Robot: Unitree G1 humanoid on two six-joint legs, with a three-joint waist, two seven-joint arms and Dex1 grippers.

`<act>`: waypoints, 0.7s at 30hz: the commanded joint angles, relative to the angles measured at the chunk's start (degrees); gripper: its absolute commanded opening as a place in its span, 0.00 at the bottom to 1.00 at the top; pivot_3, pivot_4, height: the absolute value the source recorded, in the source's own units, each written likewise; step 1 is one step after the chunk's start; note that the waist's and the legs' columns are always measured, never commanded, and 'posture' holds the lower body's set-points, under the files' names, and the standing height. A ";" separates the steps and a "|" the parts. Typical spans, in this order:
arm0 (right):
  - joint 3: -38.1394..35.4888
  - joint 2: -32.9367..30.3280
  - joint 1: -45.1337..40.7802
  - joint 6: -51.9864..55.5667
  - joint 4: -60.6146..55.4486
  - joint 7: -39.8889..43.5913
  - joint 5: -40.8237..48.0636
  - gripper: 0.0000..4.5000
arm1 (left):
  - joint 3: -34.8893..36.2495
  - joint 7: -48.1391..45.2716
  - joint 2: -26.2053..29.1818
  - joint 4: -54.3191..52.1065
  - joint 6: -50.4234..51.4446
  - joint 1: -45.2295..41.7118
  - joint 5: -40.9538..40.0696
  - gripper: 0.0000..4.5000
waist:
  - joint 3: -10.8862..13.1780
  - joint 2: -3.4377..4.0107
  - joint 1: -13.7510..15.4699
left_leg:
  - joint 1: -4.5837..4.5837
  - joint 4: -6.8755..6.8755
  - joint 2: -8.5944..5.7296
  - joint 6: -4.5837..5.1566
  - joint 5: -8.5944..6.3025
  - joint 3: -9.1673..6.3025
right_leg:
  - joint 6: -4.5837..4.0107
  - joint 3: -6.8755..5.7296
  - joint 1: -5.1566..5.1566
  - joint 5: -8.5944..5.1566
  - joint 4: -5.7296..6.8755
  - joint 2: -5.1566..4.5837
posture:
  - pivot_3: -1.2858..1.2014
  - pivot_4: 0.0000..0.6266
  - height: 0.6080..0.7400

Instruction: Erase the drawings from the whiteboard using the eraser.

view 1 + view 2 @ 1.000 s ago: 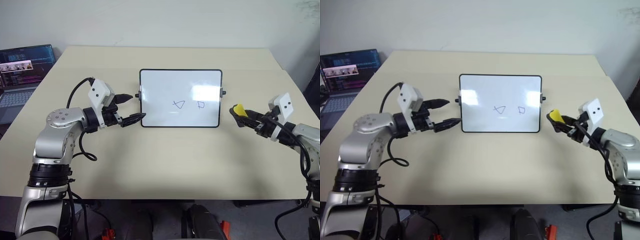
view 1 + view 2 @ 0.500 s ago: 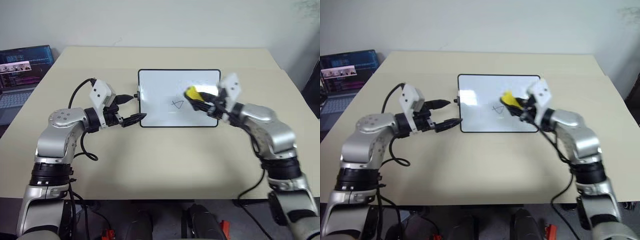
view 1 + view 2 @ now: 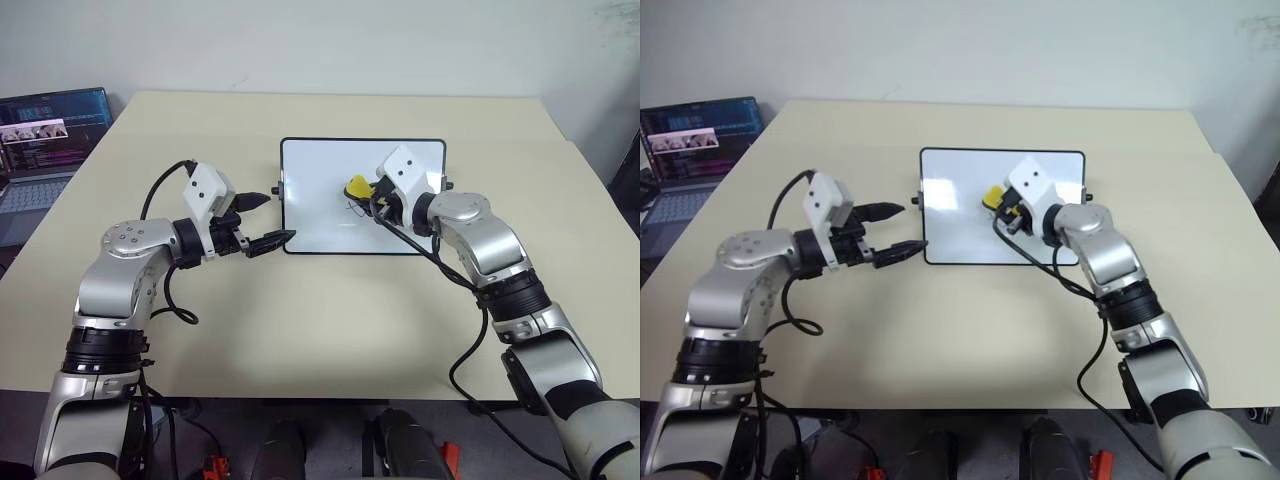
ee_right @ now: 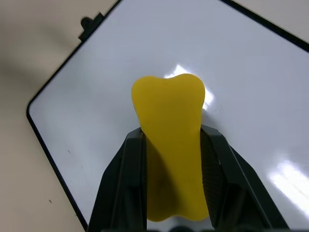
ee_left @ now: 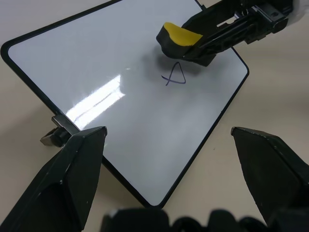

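The whiteboard (image 3: 315,200) lies flat in the middle of the table. A small blue triangle, one of the drawings (image 5: 176,77), is on its surface. My right gripper (image 3: 364,195) reaches over the board from the right, shut on the yellow eraser (image 3: 357,186), which is also in the right wrist view (image 4: 169,140). The eraser's dark underside hovers close to the board, right beside the triangle. I cannot tell whether they touch. My left gripper (image 3: 268,218) stands open at the board's left edge, holding nothing. My right arm hides the board's right part.
An open laptop (image 3: 45,140) sits at the table's far left corner. The tan table (image 3: 330,310) spreads wide in front of the board. A black cable loops under my right arm (image 3: 470,340).
My right gripper has swung left with the eraser, from beside the board's right edge to over its middle near the triangle. The left arm has kept still.
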 commanded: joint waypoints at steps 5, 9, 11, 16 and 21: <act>0.61 1.89 -7.75 -2.35 4.71 -0.27 -4.16 0.25 | 2.00 0.91 1.11 -3.73 0.38 0.75 -0.86 1.00 | 0.00 0.00 -0.21 | 0.02 0.00 0.00 0.00 0.00 0.01 | 0.00 0.01 -0.01 0.00 0.03 0.00 | 0.52 0.24 1.00; 1.39 2.66 -8.84 -3.68 8.15 -0.95 -6.93 0.25 | 2.11 1.09 1.19 -4.13 0.58 1.02 -0.97 1.00 | 0.00 0.00 -0.19 | 0.03 -0.01 0.00 0.00 0.00 0.01 | 0.00 0.01 -0.01 0.00 0.04 0.00 | 0.52 0.24 1.00; 1.76 3.37 -9.57 -3.52 10.00 -1.40 -8.16 0.25 | 2.13 1.12 1.26 -4.06 0.67 0.95 -0.97 1.00 | 0.00 0.00 -0.19 | 0.03 0.00 0.00 0.00 0.00 0.02 | 0.00 0.02 -0.01 0.00 0.05 0.00 | 0.52 0.24 1.00; 1.86 4.76 -10.89 -4.08 14.57 -2.85 -10.43 0.25 | 2.09 1.18 1.31 -4.24 0.82 1.18 -0.99 1.00 | 0.00 0.00 -0.27 | 0.06 0.00 0.00 0.00 0.00 0.03 | 0.00 0.04 -0.02 0.00 0.11 0.00 | 0.52 0.24 1.00; 2.98 5.62 -10.39 -6.77 18.75 -3.57 -12.31 0.25 | 2.02 1.22 1.39 -4.33 0.85 1.22 -0.95 1.00 | -0.01 -0.01 -0.28 | 0.15 0.01 0.00 0.00 0.01 0.08 | 0.00 0.09 0.00 0.00 0.23 0.01 | 0.52 0.24 1.00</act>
